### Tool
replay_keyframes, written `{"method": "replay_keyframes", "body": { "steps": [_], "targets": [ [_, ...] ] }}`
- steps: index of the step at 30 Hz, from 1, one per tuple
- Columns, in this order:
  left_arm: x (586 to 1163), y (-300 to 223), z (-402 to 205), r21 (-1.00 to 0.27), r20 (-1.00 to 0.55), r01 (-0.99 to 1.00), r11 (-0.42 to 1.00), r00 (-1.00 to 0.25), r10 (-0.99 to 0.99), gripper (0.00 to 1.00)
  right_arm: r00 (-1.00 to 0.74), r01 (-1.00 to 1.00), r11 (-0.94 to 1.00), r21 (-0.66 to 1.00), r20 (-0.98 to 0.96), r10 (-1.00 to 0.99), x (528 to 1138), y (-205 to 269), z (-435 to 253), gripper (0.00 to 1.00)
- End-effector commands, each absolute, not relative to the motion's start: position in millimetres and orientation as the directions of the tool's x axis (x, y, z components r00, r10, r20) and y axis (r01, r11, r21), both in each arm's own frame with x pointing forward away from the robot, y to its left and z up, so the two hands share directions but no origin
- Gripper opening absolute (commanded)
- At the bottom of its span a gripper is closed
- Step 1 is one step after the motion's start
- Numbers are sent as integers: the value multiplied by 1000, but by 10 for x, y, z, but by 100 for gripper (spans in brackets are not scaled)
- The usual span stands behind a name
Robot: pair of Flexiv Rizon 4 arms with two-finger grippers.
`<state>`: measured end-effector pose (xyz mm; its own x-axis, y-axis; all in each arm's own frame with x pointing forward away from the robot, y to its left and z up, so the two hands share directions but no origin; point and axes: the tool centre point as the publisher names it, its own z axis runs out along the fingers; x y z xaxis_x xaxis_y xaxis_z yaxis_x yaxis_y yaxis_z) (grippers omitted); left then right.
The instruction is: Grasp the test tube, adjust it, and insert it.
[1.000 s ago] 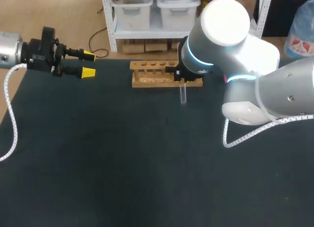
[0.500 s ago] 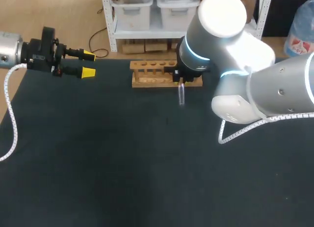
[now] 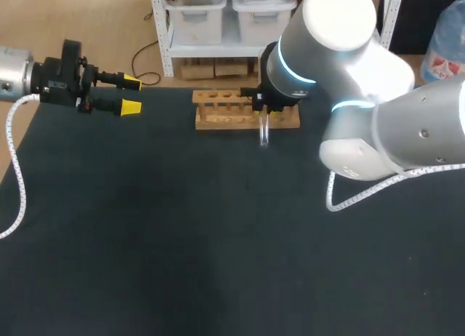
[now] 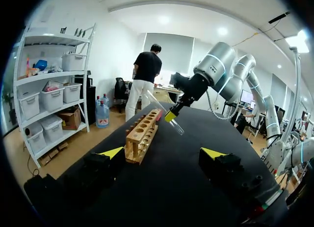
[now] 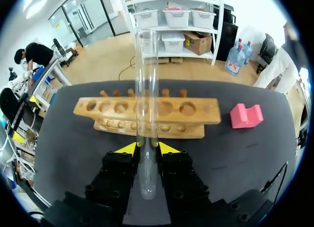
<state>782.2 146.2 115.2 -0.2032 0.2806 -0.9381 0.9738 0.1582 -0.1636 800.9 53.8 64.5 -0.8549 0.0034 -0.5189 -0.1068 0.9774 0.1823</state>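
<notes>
Right wrist view: right gripper (image 5: 147, 147) is clamping a clear test tube (image 5: 147, 65) near the wooden rack (image 5: 196, 111).
Left wrist view: left gripper (image 4: 163, 153) is hanging, fingers apart.

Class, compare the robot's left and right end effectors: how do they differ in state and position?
The left end effector is open and empty; the right end effector is shut on the test tube. The left end effector hangs near the table's left edge, far from the wooden rack; the right end effector is close to that rack. Both have two yellow-tipped fingers.
</notes>
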Motion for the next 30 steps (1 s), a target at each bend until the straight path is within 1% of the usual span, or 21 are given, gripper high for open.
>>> {"method": "replay_keyframes", "body": {
  "steps": [1,7,13,30],
  "targets": [
    [7822,1464,1142,-161,-939,974,157,-200,278,100,-766,-98,979,179,-641,41,7862,401,847,0],
    [7822,1464,1142,-161,-939,974,157,-200,278,100,-641,-111,981,160,-765,53,7967,316,1129,0],
    [7822,1464,1142,-161,-939,974,157,-200,278,100,-517,-185,972,146,-855,30,8132,311,1220,0],
    [7822,1464,1142,-161,-939,974,157,-200,278,100,-302,-276,956,98,-953,10,8543,391,1367,0]
  ]
}}
